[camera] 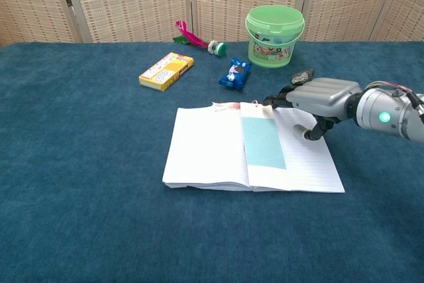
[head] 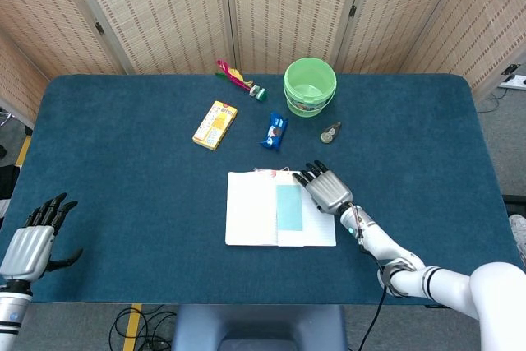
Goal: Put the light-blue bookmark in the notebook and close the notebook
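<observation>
Chest view is showing the notebook lying open and flat on the blue tabletop, its white lined pages facing up. The light-blue bookmark is lying on the right-hand page just beside the centre fold, a plain pale-blue rectangle with a cream tab at its top end, running lengthwise along the page. The right hand is reaching in from the right, palm down over the upper right page, its fingers stretching toward the bookmark's top tab; whether they are touching it I cannot tell, and nothing is visibly gripped. Its thumb is pointing down toward the page. Head view is showing the left hand near the tabletop's near left corner, well apart from the notebook, fingers spread and holding nothing. Behind the notebook a green bucket, a blue snack packet, a yellow box and a pink feathered toy are sitting on the tabletop.
</observation>
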Action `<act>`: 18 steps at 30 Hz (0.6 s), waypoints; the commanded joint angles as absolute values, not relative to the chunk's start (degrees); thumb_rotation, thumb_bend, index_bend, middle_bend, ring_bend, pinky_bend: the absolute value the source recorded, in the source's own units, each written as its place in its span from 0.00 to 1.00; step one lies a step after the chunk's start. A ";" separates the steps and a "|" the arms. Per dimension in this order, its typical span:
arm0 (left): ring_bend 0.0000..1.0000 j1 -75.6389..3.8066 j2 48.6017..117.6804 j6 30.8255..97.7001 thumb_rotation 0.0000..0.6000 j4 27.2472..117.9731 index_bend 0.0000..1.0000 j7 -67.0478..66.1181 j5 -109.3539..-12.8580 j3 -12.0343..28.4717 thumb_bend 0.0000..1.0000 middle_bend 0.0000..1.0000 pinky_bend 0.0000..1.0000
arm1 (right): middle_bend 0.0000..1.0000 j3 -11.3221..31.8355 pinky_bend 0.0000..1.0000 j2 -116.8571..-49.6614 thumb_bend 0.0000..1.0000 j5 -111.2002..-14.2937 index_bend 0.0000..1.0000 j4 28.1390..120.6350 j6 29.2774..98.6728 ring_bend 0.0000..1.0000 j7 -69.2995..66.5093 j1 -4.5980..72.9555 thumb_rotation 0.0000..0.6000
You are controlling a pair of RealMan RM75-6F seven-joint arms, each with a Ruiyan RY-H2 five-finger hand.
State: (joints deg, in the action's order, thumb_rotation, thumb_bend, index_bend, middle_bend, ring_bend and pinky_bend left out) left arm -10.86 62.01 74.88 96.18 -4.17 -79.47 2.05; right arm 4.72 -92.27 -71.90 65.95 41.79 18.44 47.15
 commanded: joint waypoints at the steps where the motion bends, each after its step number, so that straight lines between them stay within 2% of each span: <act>1: 0.06 -10.85 61.99 74.91 1.00 96.07 0.14 -4.06 -79.43 2.09 0.27 0.04 0.14 | 0.14 4.71 0.00 -92.04 0.55 -71.97 0.00 66.33 42.06 0.00 18.53 47.08 1.00; 5: 0.06 -11.00 62.08 74.99 1.00 95.45 0.14 -3.89 -79.50 2.33 0.27 0.04 0.14 | 0.14 4.96 0.00 -89.10 0.55 -72.52 0.00 69.86 44.79 0.00 18.89 46.02 1.00; 11: 0.06 -12.21 63.71 75.76 1.00 92.59 0.15 -2.26 -82.74 2.81 0.27 0.04 0.14 | 0.14 5.39 0.00 -77.58 0.51 -73.98 0.00 83.46 53.53 0.00 22.67 42.08 1.00; 18: 0.06 -16.24 67.55 75.79 1.00 86.38 0.20 0.37 -90.64 2.78 0.27 0.04 0.14 | 0.14 3.66 0.00 -63.93 0.38 -76.50 0.00 99.13 66.16 0.00 26.48 33.77 1.00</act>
